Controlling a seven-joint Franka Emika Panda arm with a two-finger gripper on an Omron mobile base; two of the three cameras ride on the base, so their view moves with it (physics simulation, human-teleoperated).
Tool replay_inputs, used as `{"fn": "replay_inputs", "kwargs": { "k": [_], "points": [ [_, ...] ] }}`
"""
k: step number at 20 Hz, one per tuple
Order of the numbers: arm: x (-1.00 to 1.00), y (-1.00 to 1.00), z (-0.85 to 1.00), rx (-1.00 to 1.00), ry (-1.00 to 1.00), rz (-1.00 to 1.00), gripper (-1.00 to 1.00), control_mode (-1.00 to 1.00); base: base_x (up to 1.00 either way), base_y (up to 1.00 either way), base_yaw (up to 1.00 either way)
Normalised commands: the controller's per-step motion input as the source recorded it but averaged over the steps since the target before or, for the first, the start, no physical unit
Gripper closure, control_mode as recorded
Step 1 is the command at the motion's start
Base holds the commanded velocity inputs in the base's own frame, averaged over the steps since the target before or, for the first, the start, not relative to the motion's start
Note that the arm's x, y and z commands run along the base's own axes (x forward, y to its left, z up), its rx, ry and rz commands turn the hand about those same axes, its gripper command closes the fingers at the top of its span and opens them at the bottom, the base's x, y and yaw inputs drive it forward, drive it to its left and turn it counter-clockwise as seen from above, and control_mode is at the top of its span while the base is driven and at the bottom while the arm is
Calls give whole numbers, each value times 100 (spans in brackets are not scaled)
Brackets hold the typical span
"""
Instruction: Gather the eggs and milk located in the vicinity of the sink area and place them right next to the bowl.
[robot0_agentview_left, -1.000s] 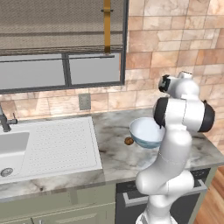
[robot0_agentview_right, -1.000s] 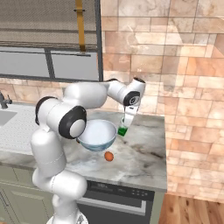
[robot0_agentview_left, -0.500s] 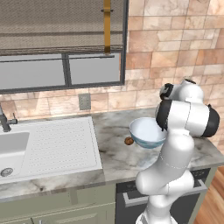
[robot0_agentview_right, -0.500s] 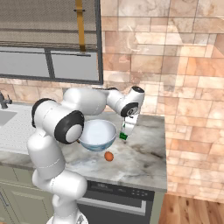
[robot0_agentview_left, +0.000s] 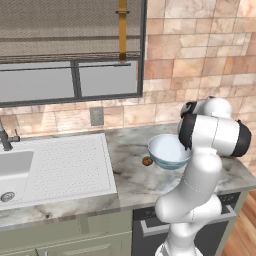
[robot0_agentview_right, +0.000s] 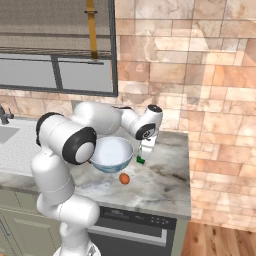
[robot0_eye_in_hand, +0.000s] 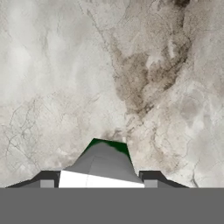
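In the right base view my gripper (robot0_agentview_right: 145, 148) is shut on the milk (robot0_agentview_right: 143, 154), a white carton with a green base held upright just right of the bowl (robot0_agentview_right: 111, 154). Its base is at or just above the marble counter; I cannot tell if it touches. The hand view shows the milk (robot0_eye_in_hand: 103, 162) between my fingertips (robot0_eye_in_hand: 47, 180), with marble below. An orange-brown egg (robot0_agentview_right: 124, 178) lies on the counter in front of the bowl. A dark brown egg (robot0_agentview_left: 147, 161) rests against the left side of the bowl (robot0_agentview_left: 168, 150). The sink area (robot0_agentview_left: 55, 165) is far left.
A dark faucet (robot0_agentview_left: 6, 137) stands at the sink's back left. The brick wall (robot0_agentview_right: 200, 90) rises behind the counter, and the counter's right edge (robot0_agentview_right: 189, 170) is well to the right of the milk. My own arm (robot0_agentview_left: 210, 137) covers the counter right of the bowl in the left base view.
My gripper has come down with the milk, from above the counter to counter level beside the bowl. The bowl and eggs have not moved.
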Motion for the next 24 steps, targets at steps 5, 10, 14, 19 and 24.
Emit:
{"fn": "replay_inputs", "kwargs": {
  "k": [5, 10, 14, 19, 24],
  "points": [
    [0, -1, -16, -1, 0, 0, -100, -100, 0, 0, 0],
    [0, -10, -12, 0, 0, 0, -100, -100, 0, 0, 0],
    [0, -8, -8, 0, -1, 0, -100, -100, 0, 0, 0],
    [0, -5, -1, 0, -8, 0, -100, -100, 0, 0, 0],
    [0, 1, 7, 0, -21, 0, -100, -100, 0, 0, 0]
  ]
}}
